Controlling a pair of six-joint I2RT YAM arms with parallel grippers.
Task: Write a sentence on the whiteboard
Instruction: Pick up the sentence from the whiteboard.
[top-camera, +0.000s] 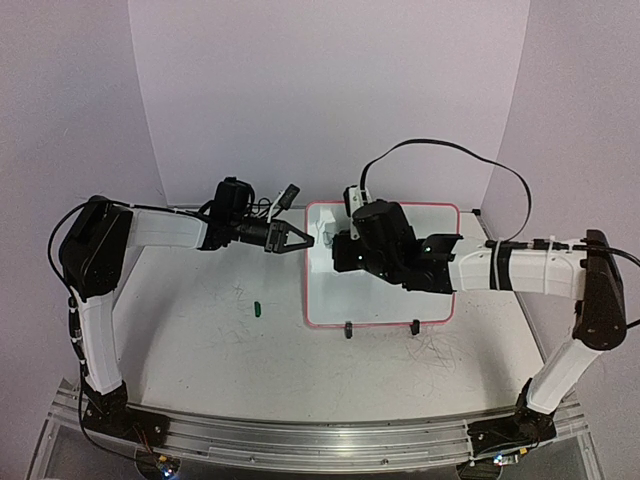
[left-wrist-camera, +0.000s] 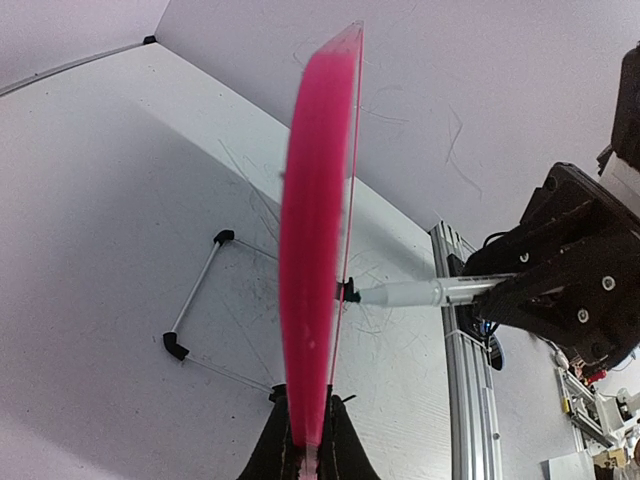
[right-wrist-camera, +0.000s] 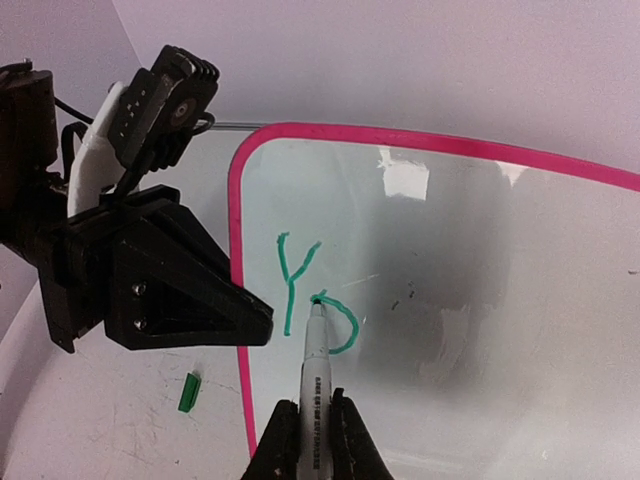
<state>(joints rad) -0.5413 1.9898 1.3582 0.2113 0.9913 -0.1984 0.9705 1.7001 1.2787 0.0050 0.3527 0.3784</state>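
Top external view first: the scuffed grey-white tabletop (top-camera: 200, 350) takes up most of the shot, with some grey scribble marks (top-camera: 437, 352) toward 5 o'clock. The left arm (top-camera: 100, 250) comes in from 9 o'clock and the right arm (top-camera: 520, 268) from 3 o'clock, and they meet over the middle.

The whiteboard (top-camera: 335, 300), with its pink frame and two little black feet on the near edge, sits just past the centre of the tabletop toward 3 o'clock. I can't really tell from any view how steeply it's propped.

The left claw (top-camera: 303, 241) is pinched narrow on the board's frame at about the board's 10 o'clock. In the left wrist view the pink edge runs straight up out of the fingers, so it's clearly clamped on it.

The right claw (right-wrist-camera: 315, 432) is squeezed tight around a white marker (right-wrist-camera: 316, 365). The barrel pokes out between the fingers, and the tip touches the board surface near its 10 o'clock corner, just beside the left claw.

The sentence (right-wrist-camera: 300, 285) is only a green "Y" and a roundish "o" right now, tucked by the frame's left side, with the marker tip parked at 12 o'clock of the "o".

Smallest bit is a little green cap (top-camera: 257, 309), lying on the tabletop off the board's 8 o'clock corner and not touching it.
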